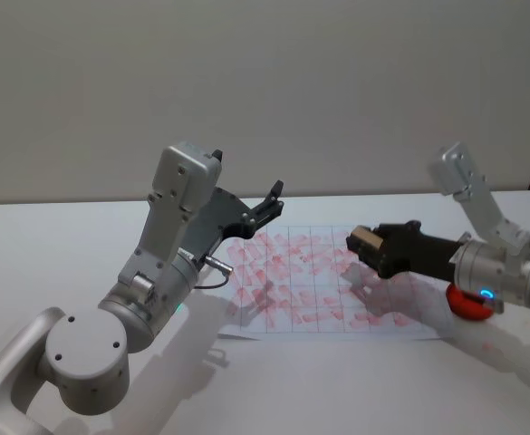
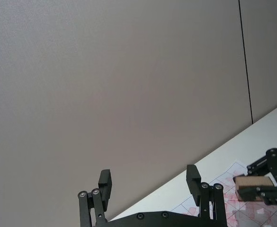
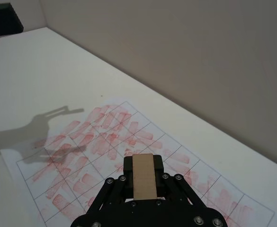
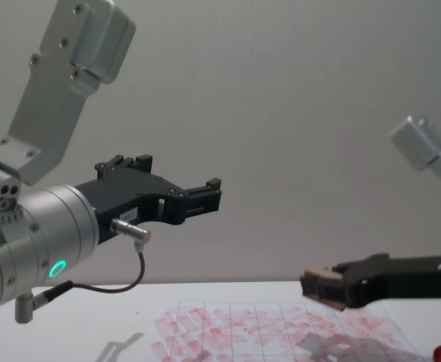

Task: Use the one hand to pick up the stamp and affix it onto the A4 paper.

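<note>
1. The right gripper (image 1: 366, 243) hangs above the A4 paper (image 1: 301, 304), clear of its surface, over the sheet's 1 o'clock part in the head view
2. Its fingers are closed narrowly on the stamp (image 3: 144, 176), clamping the block's sides, with one end poking past the tips
3. A red disc (image 1: 468, 306) lies just beside the paper's 4 o'clock corner
4. The left gripper (image 1: 275, 198) is raised near the paper's 10 o'clock corner, jaws wide apart, holding nothing
</note>
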